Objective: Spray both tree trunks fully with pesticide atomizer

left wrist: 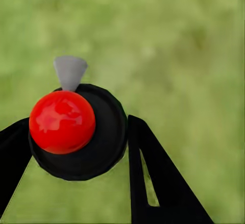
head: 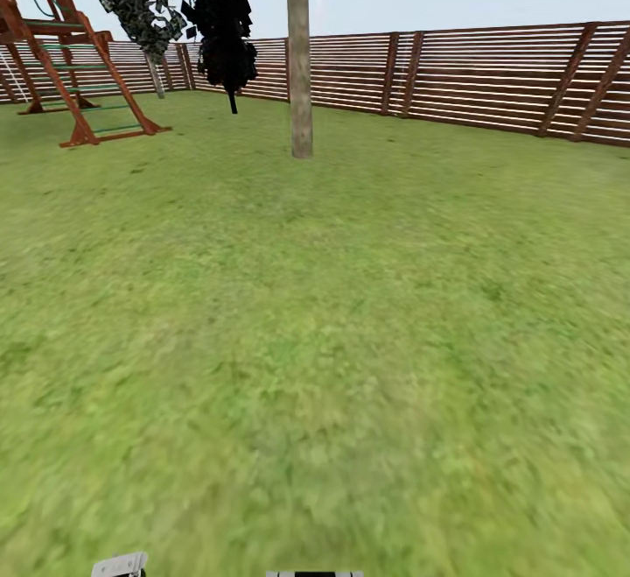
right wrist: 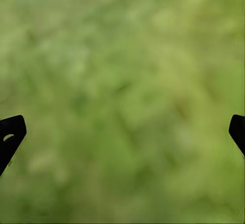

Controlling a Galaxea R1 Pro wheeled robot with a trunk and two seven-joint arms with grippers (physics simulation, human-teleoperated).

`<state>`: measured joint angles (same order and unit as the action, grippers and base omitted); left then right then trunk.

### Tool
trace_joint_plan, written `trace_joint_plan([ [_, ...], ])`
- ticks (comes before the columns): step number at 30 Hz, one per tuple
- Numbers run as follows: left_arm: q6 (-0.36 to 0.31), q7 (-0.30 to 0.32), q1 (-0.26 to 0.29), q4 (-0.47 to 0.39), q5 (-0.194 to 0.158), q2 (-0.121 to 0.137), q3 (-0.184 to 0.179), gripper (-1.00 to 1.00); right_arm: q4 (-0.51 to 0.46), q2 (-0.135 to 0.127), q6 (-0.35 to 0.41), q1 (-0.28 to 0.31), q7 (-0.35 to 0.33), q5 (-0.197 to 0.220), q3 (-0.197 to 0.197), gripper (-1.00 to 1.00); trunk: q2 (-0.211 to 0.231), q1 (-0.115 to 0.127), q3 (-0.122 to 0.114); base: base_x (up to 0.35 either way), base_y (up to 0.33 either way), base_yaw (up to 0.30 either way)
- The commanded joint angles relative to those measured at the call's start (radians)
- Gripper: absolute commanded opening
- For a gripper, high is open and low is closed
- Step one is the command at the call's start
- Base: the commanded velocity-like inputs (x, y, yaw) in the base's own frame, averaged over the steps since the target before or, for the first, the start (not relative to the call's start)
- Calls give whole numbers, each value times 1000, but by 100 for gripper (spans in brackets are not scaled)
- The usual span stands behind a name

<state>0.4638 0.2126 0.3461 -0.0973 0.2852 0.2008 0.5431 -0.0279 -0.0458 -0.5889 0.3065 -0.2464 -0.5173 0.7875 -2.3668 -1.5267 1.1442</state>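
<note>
The pesticide atomizer (left wrist: 76, 132) sits clamped in the left hand (left wrist: 81, 152) in the left wrist view, red cap toward the camera, grey nozzle poking out. It looks small, rigid, light and probably slick, so a hold round the dark body suits it. Right wrist: the right hand (right wrist: 122, 132) gapes over grass. Head view: a tree trunk (head: 299, 78) stands ahead across the lawn (head: 350, 341).

The pesticide atomizer (left wrist: 81, 132) is showing a glossy red cap on matt black plastic. The tree trunk (head: 299, 60) is looking smooth and mottled; the fence (head: 490, 78) is showing slatted wood.
</note>
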Motion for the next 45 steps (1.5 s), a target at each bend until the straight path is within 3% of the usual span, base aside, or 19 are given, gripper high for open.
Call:
trace_joint_plan([
  [1, 3, 5, 1, 1, 6, 0, 9, -100, 0, 0, -2, 0, -7, -3, 9, 100, 0, 0, 1, 338, 0, 0],
  [45, 2, 5, 1, 1, 6, 0, 10, -100, 0, 0, -2, 0, -7, -3, 9, 100, 0, 0, 1, 338, 0, 0],
])
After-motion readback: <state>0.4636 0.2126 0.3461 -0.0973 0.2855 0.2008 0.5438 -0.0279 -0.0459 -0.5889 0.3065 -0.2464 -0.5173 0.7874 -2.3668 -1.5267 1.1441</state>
